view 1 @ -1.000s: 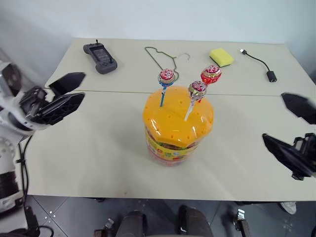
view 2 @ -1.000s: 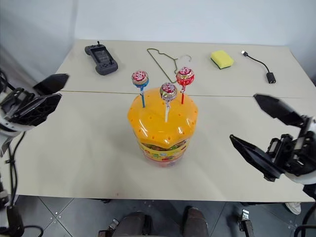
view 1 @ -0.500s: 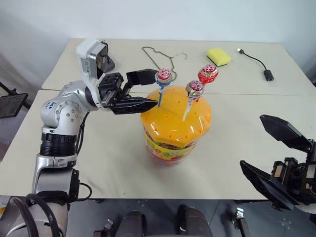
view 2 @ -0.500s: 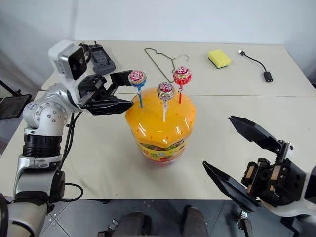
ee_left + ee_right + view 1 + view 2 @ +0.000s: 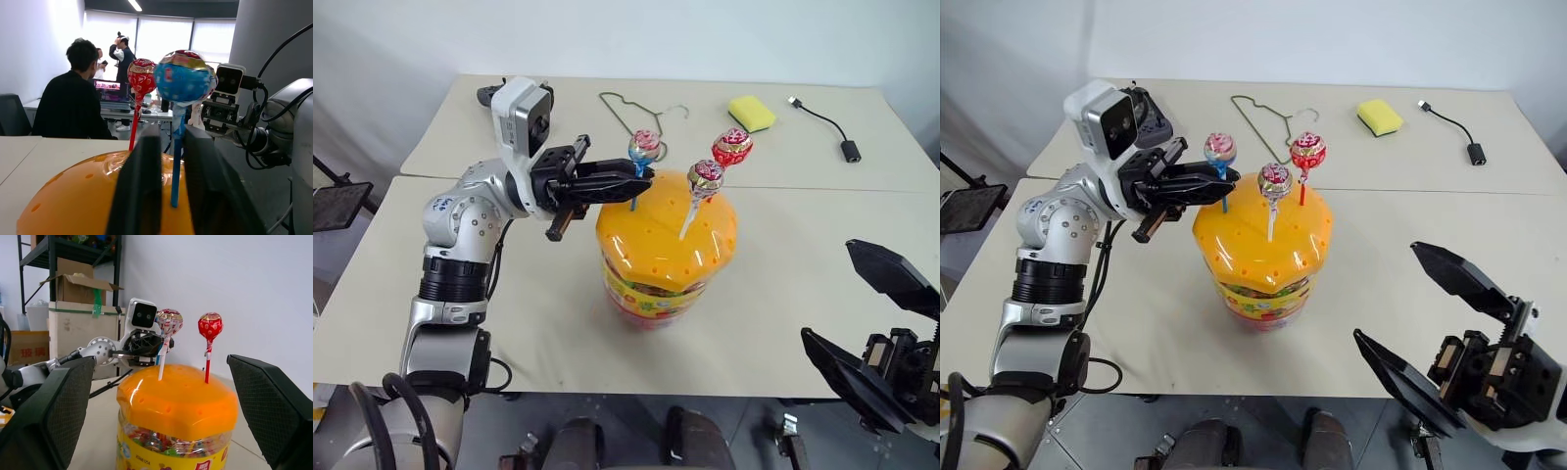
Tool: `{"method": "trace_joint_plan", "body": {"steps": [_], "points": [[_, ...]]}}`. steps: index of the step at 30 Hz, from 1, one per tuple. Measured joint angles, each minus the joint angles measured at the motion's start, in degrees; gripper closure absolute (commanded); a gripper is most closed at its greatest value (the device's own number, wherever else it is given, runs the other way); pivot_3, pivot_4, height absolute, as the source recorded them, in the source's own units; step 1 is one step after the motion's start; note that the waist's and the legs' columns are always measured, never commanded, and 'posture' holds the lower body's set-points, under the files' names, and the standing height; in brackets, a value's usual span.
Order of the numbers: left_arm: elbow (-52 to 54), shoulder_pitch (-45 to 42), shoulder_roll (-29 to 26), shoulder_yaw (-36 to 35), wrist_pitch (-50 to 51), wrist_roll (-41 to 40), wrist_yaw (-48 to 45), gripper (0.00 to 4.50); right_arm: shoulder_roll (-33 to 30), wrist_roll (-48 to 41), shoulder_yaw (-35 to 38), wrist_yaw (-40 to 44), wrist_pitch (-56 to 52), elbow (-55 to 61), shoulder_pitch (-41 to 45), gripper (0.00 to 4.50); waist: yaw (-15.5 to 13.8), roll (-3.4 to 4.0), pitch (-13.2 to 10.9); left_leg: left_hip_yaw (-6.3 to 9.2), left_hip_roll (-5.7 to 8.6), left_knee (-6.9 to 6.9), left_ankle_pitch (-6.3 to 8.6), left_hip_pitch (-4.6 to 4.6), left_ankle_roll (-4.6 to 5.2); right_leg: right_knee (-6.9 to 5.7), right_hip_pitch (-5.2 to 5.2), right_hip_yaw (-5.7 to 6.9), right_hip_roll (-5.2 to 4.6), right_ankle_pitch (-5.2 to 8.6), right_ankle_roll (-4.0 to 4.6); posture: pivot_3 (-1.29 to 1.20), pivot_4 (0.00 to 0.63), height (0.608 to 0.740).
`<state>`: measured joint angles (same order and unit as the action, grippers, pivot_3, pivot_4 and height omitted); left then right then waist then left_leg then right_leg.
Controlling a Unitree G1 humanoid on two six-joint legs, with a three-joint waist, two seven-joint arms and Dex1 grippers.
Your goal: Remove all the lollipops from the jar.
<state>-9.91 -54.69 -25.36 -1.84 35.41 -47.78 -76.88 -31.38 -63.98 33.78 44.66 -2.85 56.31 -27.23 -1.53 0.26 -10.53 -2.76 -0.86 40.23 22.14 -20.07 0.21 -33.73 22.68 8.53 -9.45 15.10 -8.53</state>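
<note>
The jar point(image 5: 662, 257) stands mid-table, a clear tub with a domed orange lid point(image 5: 651, 231) dotted with holes. Three lollipops stick up from the lid: a pink-blue one on a blue stick point(image 5: 645, 147), a red one point(image 5: 731, 147), and a pink-yellow one on a white stick point(image 5: 706, 176). My left gripper point(image 5: 640, 175) reaches in from the left, level over the lid, shut on the blue stick point(image 5: 175, 166) just below the candy. My right gripper point(image 5: 1386, 291) hangs open near the table's front right, apart from the jar, with nothing between its fingers.
At the back of the table lie a dark game controller point(image 5: 1153, 124), a wire hanger point(image 5: 641, 111), a yellow sponge point(image 5: 752, 112) and a black cable with an adapter point(image 5: 850, 150). People point(image 5: 73, 107) stand and sit in the room behind.
My left gripper swung in from the table's left, straddled the blue-stick lollipop open, and has now shut on its stick. The right gripper has drawn back slightly.
</note>
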Motion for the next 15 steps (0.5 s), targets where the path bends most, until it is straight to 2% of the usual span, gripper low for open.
{"method": "trace_joint_plan", "body": {"steps": [3,7,10,13,15], "points": [[-0.1,-1.2,1.3,-2.6,2.2,-2.5,2.3,4.47,-0.7,0.0,0.0,0.0,0.1,-0.1,1.0,0.00,0.0,-0.01,0.0,0.01,0.00,0.03,0.00,-0.02,0.00,0.01,0.00,-0.01,0.00,0.00,0.00,0.00,0.150,0.740],[-4.2,-5.7,3.4,-11.7,7.6,-10.4,12.1,4.47,-3.5,-1.2,-0.5,0.9,-0.1,-1.6,5.2,0.00,0.0,-0.03,0.0,0.07,-0.01,0.08,0.00,-0.01,0.01,-0.03,0.00,-0.02,0.00,0.00,0.00,0.00,0.150,0.740],[-8.0,-7.7,2.9,-18.0,9.1,-13.5,20.1,4.47,-6.5,-2.5,-1.6,2.2,-1.3,-3.4,7.9,0.00,0.2,-0.03,0.0,0.07,-0.02,0.05,0.00,0.01,0.01,-0.04,0.00,-0.02,0.00,0.00,0.00,0.00,0.150,0.740],[-10.2,-5.5,-3.3,-20.0,9.5,-11.3,24.2,4.47,-10.8,-2.5,-2.4,6.9,-3.0,-4.6,9.1,0.00,0.6,-0.03,0.0,-0.03,-0.02,-0.10,0.00,0.12,0.01,-0.05,0.01,-0.06,0.01,0.00,0.00,0.00,0.150,0.740],[-10.2,1.0,-13.1,-17.8,10.3,-5.0,25.1,4.47,-13.8,-1.4,-3.9,11.8,-4.1,-6.1,10.4,0.00,1.2,-0.03,0.0,-0.22,-0.01,-0.32,0.00,0.36,0.01,-0.08,0.00,-0.19,0.02,0.00,0.00,0.00,0.150,0.740]]}}
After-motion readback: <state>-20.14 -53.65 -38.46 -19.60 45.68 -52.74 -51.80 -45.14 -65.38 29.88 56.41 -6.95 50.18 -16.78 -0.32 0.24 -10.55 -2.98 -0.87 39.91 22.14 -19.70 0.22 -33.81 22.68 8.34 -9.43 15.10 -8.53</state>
